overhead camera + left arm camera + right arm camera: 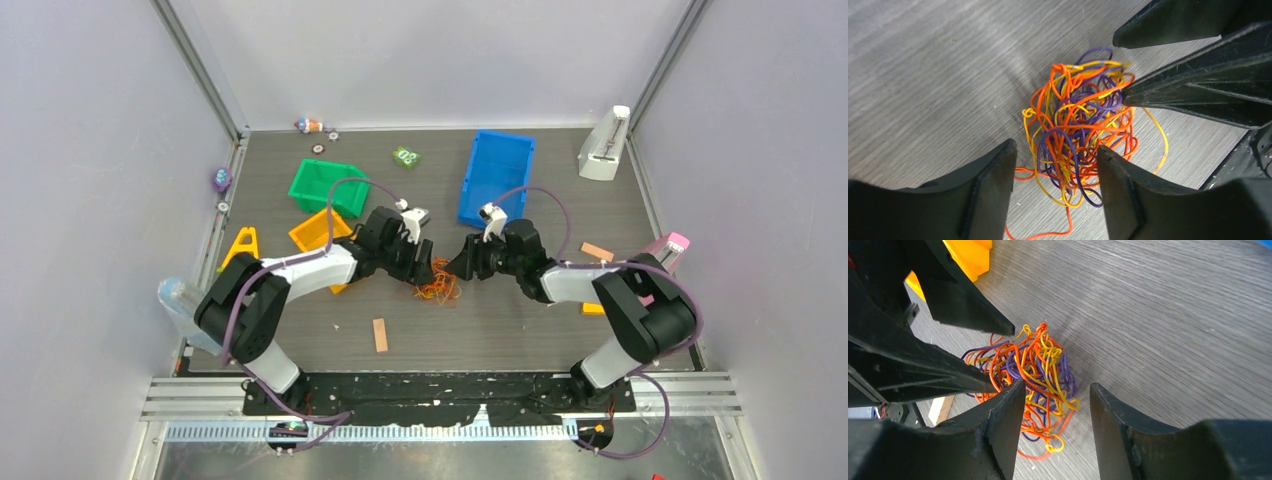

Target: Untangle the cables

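The cables (437, 288) lie in one tangled heap of thin orange, yellow and purple strands on the grey table, between the two arms. My left gripper (1055, 146) is open and low over the heap (1083, 130), with the near loops lying between its fingers. My right gripper (1058, 385) is open on the opposite side, the edge of the heap (1035, 370) against its left finger. In the left wrist view one of the right gripper's fingers (1198, 90) points its tip into the tangle. From above, the left gripper (420, 270) and right gripper (462, 266) face each other across the heap.
A blue bin (497, 175) stands behind the right arm; a green bin (325, 185) and an orange bin (318, 232) behind the left. A wooden block (380, 334) lies near the front, another (597, 251) at the right. A white device (604, 148) sits far right.
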Controlling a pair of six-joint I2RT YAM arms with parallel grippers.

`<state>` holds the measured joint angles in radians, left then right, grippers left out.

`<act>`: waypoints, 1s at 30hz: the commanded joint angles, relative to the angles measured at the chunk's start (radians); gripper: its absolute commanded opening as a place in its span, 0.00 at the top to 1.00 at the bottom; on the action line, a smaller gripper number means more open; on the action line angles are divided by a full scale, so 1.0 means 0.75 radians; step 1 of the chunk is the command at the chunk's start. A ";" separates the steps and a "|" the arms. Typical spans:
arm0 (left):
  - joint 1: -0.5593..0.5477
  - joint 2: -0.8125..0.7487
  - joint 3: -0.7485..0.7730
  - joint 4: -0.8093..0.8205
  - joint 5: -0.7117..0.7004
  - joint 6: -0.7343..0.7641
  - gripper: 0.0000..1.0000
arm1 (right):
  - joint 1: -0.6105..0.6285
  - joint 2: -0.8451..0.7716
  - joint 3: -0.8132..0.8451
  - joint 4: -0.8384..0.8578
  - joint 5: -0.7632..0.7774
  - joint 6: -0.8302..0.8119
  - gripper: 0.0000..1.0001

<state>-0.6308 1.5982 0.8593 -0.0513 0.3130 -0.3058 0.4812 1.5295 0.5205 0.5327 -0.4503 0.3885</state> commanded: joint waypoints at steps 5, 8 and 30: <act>0.021 0.099 0.048 -0.063 0.194 0.009 0.49 | 0.062 0.144 0.132 0.046 -0.072 0.052 0.68; 0.042 0.090 0.027 -0.010 0.268 -0.011 0.72 | 0.068 0.120 0.115 0.058 -0.052 0.052 0.87; 0.197 -0.627 -0.508 0.370 -0.359 -0.143 1.00 | -0.003 -0.726 -0.220 -0.395 1.435 0.195 0.95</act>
<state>-0.5030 1.1591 0.5102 0.2131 0.1719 -0.4179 0.5095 1.0332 0.3901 0.2813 0.3496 0.5091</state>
